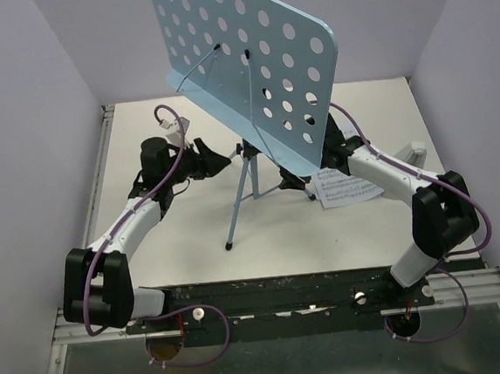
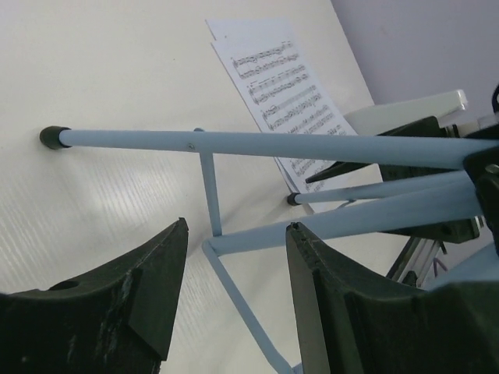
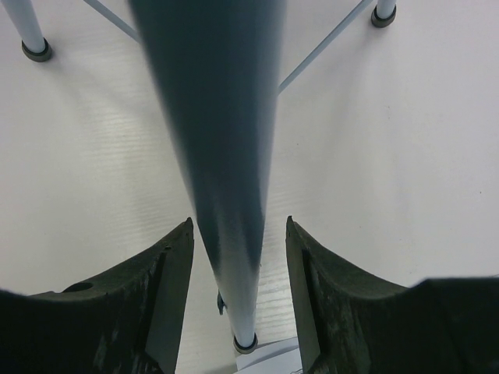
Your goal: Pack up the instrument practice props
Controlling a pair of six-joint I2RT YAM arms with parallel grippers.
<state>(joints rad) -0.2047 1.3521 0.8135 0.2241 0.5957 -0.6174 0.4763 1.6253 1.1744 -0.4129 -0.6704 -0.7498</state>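
Note:
The light-blue music stand stands upright mid-table, its perforated tray [image 1: 252, 60] tilted above the tripod legs [image 1: 239, 210]. Two white sheet-music pages [image 1: 346, 185] lie stacked on the table right of the stand and also show in the left wrist view [image 2: 284, 86]. My left gripper [image 1: 220, 162] is open and empty just left of the pole; in its wrist view [image 2: 238, 226] the leg braces [image 2: 210, 183] lie ahead of the jaws. My right gripper [image 1: 292, 182], mostly hidden under the tray, is open [image 3: 238, 222] with a stand leg [image 3: 222, 140] between the jaws, gaps on both sides.
White walls enclose the table on the left, back and right. The leg feet [image 3: 35, 51] rest on the white tabletop [image 1: 186, 254]. A black rail [image 1: 277, 294] with the arm bases runs along the near edge. A purple cable [image 1: 167, 115] loops above the left arm.

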